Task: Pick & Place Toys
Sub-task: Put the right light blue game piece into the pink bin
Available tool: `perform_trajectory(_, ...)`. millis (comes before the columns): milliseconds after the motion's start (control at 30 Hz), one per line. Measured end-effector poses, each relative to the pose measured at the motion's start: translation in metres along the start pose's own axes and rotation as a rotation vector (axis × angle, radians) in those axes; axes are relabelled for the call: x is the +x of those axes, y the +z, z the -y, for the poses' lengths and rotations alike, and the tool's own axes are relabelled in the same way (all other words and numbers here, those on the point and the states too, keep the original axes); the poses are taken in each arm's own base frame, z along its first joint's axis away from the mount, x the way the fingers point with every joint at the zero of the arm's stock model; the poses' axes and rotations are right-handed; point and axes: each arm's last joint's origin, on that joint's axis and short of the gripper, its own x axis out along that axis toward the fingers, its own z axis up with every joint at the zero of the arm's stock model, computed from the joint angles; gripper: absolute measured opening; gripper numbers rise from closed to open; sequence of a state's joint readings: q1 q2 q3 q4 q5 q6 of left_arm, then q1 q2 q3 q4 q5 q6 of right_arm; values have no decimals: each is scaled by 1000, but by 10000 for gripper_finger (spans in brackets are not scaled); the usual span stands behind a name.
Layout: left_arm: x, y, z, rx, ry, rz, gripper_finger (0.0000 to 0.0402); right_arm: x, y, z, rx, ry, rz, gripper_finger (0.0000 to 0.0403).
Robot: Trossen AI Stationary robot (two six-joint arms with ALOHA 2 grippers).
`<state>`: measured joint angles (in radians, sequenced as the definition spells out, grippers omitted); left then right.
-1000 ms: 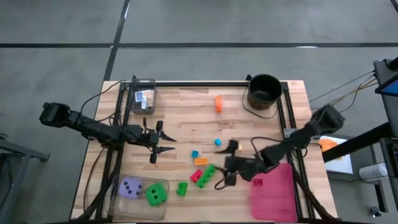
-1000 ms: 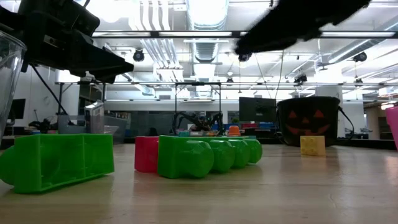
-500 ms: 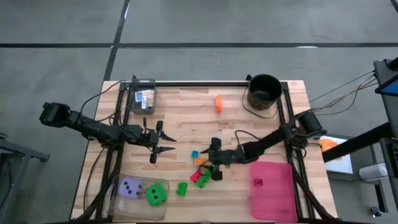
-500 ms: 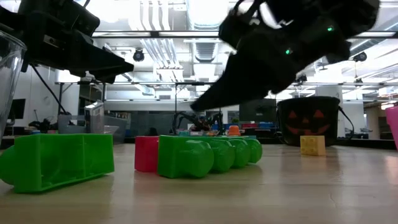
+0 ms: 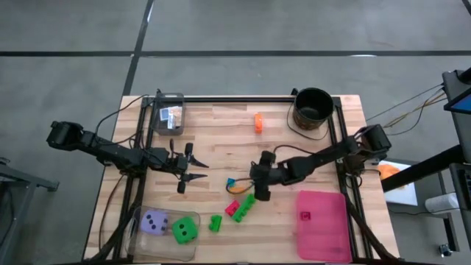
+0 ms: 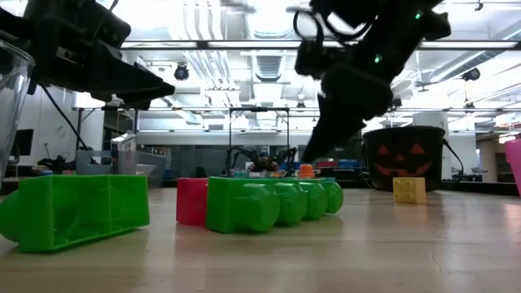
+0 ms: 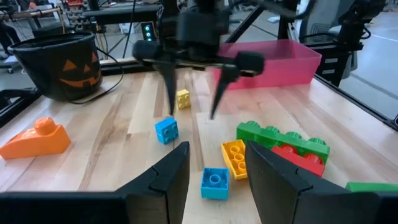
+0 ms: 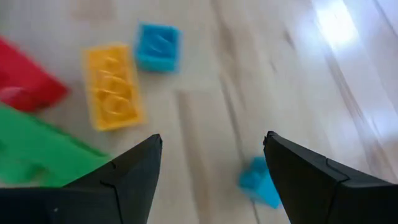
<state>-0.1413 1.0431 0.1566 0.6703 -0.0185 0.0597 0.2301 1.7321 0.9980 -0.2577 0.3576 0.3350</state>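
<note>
Loose toys lie mid-table: a teal brick [image 5: 230, 182], a yellow-orange brick [image 5: 237, 191], a long green brick [image 5: 246, 205] against a red one [image 5: 232, 210], and a green brick [image 5: 215, 222]. My right gripper [image 5: 259, 178] is open and empty, fingers pointing down just above the table over a small blue brick [image 7: 166, 129]; it also shows in the left wrist view [image 7: 193, 114]. In its own view [image 8: 211, 180] the blue brick [image 8: 261, 180] lies between the fingers, untouched. My left gripper [image 5: 199, 168] is open and empty, hovering left of the toys.
A black bucket [image 5: 313, 109] stands far right. A pink tray [image 5: 331, 232] with a pink brick [image 5: 305, 216] lies near right. A clear tub [image 5: 144, 234] holds a purple and a green die. An orange brick [image 5: 258, 122], a small yellow brick [image 7: 183, 98] and a far-left bin [image 5: 170, 112] with card packs also show.
My right gripper has gone from beside the pink tray toward the table's left, reaching the loose bricks mid-table, then drawn back a little toward the far right. Its fingers now point more steeply down. The toys and my left arm have kept still.
</note>
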Motion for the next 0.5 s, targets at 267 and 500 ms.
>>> perform_trajectory(267, 0, -1, 0, 0, -1, -11, 158, 5, -4, 16, 178, -44, -78, 281)
perform_trajectory(500, 0, -1, 0, -1, 0, -11, 157, 9, -4, 29, 247, -84, -112, 281)
